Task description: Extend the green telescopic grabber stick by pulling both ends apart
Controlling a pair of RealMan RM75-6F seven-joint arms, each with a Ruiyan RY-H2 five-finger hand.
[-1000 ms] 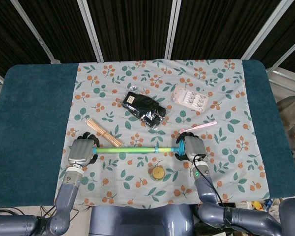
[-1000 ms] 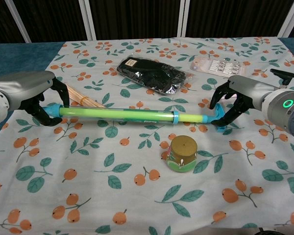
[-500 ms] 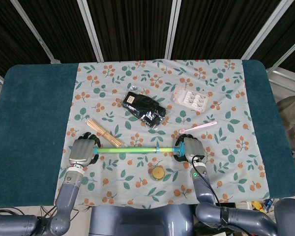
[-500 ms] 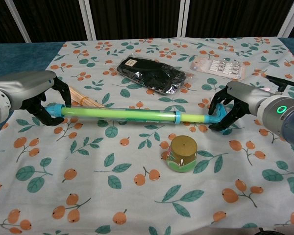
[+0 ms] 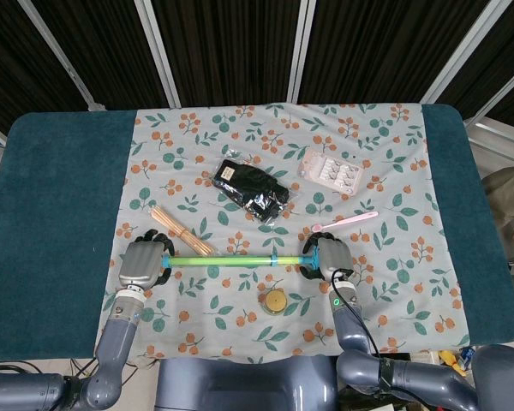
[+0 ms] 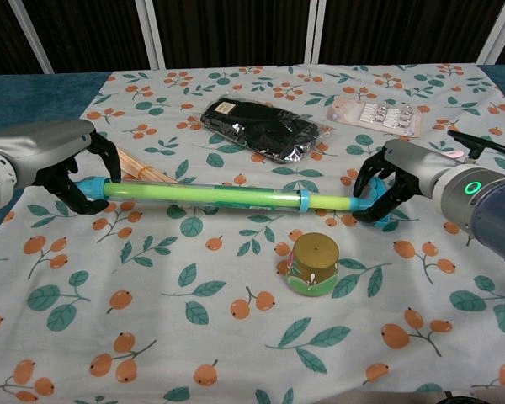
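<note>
Oddly, the green telescopic grabber stick is not getting longer: compared with a second ago its right end is sitting further left, and the right hand has been drifting inward with it, so the span between the hands is shrinking slightly. For the task, that suggests the pull-apart is not yet taking effect, or the hands are still settling their grip.

Starting near the left edge of the floral cloth, the left hand is curling its dark fingers around the stick's blue left end, just in front of the bundle of wooden sticks. The stick is lying level across the near part of the table, running rightward past its blue collar, with the small round tin sitting just in front of it. At the far right, the right hand is wrapping its fingers closely around the blue right end.
</note>
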